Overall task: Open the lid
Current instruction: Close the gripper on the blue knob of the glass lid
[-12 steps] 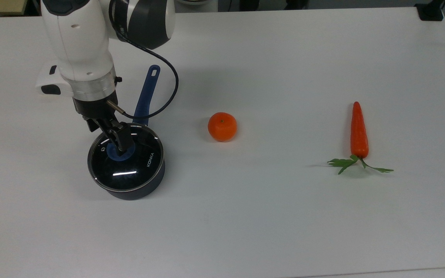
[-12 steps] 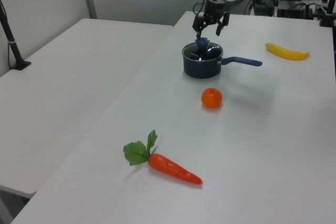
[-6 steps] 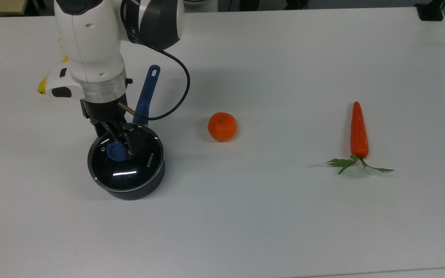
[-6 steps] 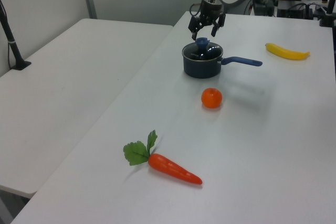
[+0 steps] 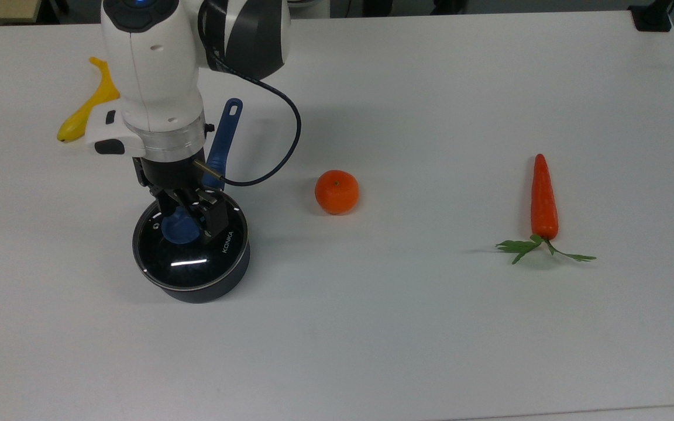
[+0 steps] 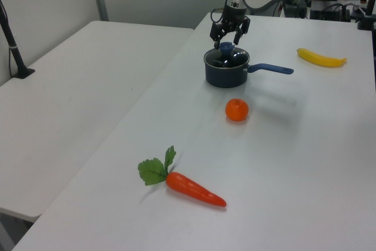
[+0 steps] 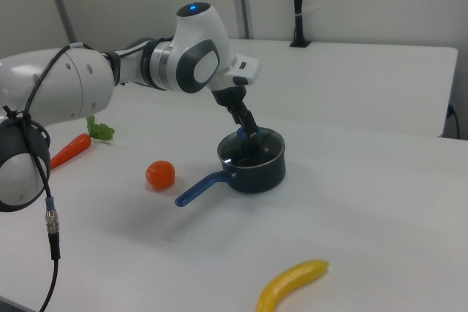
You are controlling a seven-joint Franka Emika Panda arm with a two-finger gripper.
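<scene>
Over the saucepan (image 5: 196,289) the gripper (image 5: 193,217) had slid across to straddle the blue knob (image 5: 180,230), fingers spread, the lid (image 5: 189,251) seated unlifted, grasp likely next.

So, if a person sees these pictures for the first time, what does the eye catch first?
Probably the white arm, whose open gripper straddles the blue knob of the lid, which sits on the dark saucepan. Next come the bright colours on the white table: the orange beside the pan, the carrot farther off, and the banana behind the arm.
</scene>
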